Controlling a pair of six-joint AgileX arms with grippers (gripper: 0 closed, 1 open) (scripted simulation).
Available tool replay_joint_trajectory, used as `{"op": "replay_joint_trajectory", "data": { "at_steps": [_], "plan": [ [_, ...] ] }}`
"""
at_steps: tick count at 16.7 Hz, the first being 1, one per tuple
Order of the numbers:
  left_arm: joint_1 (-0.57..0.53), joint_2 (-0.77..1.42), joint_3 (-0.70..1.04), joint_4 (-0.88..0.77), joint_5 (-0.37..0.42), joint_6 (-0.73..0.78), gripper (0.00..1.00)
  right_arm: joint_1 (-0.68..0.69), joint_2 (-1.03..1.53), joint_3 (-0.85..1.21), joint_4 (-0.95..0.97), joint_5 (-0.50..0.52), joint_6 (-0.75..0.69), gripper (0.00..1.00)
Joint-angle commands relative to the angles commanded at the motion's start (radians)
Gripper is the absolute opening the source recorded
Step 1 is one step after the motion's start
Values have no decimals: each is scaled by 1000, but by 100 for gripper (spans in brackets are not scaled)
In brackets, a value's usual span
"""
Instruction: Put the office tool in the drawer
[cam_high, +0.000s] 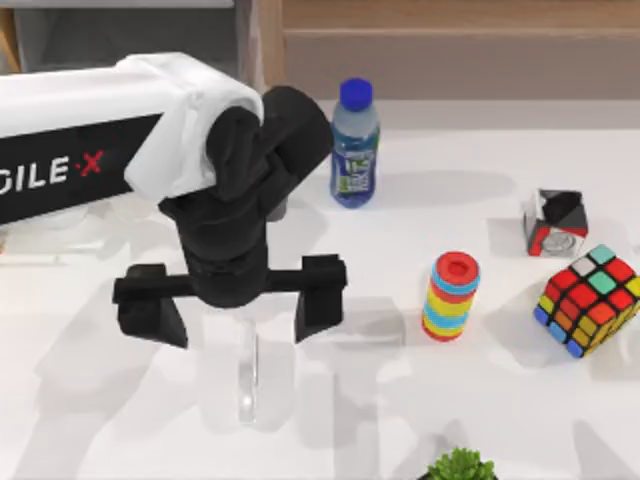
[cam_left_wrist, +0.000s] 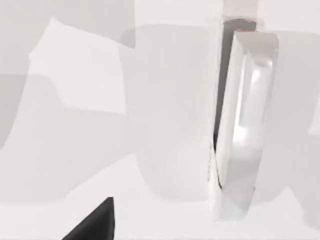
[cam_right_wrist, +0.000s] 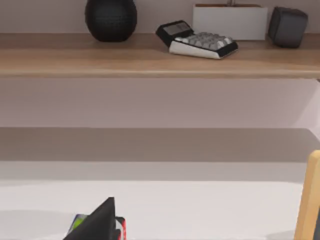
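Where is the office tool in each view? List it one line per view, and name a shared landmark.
Top view: the office tool lies on the table, lower centre-left, just below the open left gripper.
Left wrist view: a long pale bar seen close up on the table.
Right wrist view: faces the shelf instead.
Shared landmark: the white table.

The left gripper (cam_high: 235, 310) covers the upper end of the office tool (cam_high: 247, 385). At 6 o'clock the top view's edge cuts off a green plant (cam_high: 460, 466). At 3 o'clock the multicoloured cube (cam_high: 590, 300) is clipped.
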Motion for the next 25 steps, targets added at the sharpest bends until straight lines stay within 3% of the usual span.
{"op": "replay_joint_trajectory", "data": {
  "at_steps": [4,11,15,25],
  "plan": [
    [3,5,-16,19,0,3,100,0,0,0,0,0,0,100],
    [3,102,-153,258,0,4,100,0,0,0,0,0,0,100],
    [2,107,-160,267,0,4,100,0,0,0,0,0,0,100],
    [2,107,-160,267,0,4,25,0,0,0,0,0,0,100]
  ]
}}
